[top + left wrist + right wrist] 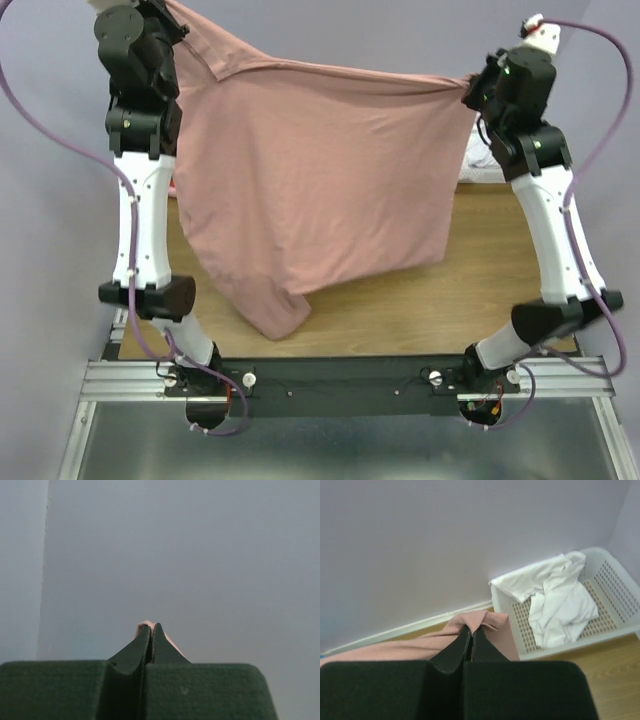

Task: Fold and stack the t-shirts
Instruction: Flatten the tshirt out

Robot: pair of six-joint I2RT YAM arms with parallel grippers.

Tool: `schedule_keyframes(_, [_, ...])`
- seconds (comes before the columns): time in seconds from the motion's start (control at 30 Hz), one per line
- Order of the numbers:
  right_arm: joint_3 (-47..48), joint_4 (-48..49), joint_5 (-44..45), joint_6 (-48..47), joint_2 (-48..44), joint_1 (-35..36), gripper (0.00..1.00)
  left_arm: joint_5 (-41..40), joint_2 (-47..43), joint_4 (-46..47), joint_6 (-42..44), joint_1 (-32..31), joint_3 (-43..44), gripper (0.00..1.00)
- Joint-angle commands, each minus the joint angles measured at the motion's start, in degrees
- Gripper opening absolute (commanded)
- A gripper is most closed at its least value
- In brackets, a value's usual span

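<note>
A large dusty-pink t-shirt hangs spread in the air between both arms, its lower edge draping to the wooden table. My left gripper is shut on its upper left corner; a bit of pink cloth shows at the fingertips in the left wrist view. My right gripper is shut on the upper right corner; the pink cloth bunches at the tips. No print or text shows on the visible side. Other folded shirts are mostly out of view.
A white mesh basket holding a crumpled white garment stands at the back right of the table, partly visible behind the right arm. A grey-lilac wall stands behind. A metal rail runs along the near edge.
</note>
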Motion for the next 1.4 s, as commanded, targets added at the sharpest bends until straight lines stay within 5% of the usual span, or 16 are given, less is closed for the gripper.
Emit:
schedule_keyframes(0.0, [14.94,4.16,1.02,-3.95,6.77,-0.49,0.01,10.61,5.59,1.16,-0.85,5.71,10.83,0.0])
schedule_keyframes(0.17, [32.3,4.25,0.23,-5.28,18.3,-0.4,0.0,20.83,6.49,6.79,-4.55,9.51,14.89,0.0])
schedule_keyframes(0.4, [23.72,5.04,-0.55,-3.61,13.74,-0.58,0.0,26.64,-0.89,8.81,-4.91,11.44,6.13,0.0])
schedule_keyframes(0.5, [14.59,5.3,-0.9,-3.43,9.62,-0.58,0.0,24.62,-9.83,9.77,-4.12,11.44,-12.38,0.0])
schedule_keyframes(0.53, [11.78,5.65,-1.6,-3.43,8.73,-0.58,0.0,22.35,-16.13,12.65,-4.29,11.44,-25.58,0.0])
schedule_keyframes(0.7, [-10.94,7.75,-7.75,-0.89,1.36,-0.58,0.0,13.03,-34.53,19.45,-12.69,11.44,-65.26,0.0])
schedule_keyframes(0.8, [-21.87,9.25,-8.64,2.18,-1.82,-0.58,0.0,13.36,-43.24,19.62,-17.29,11.35,-76.48,0.0])
schedule_keyframes(0.83, [-32.35,10.74,-9.16,3.94,-4.0,-0.66,0.0,14.23,-46.39,19.19,-21.56,11.35,-83.22,0.0])
schedule_keyframes(1.07, [-53.68,12.77,-8.29,8.87,-11.22,-0.58,0.0,16.79,-55.55,11.73,-27.83,11.0,-103.73,0.0])
schedule_keyframes(1.37, [-73.65,12.6,-7.85,15.45,-17.9,-0.58,0.0,21.16,-68.2,1.08,-37.41,8.72,-117.11,0.0])
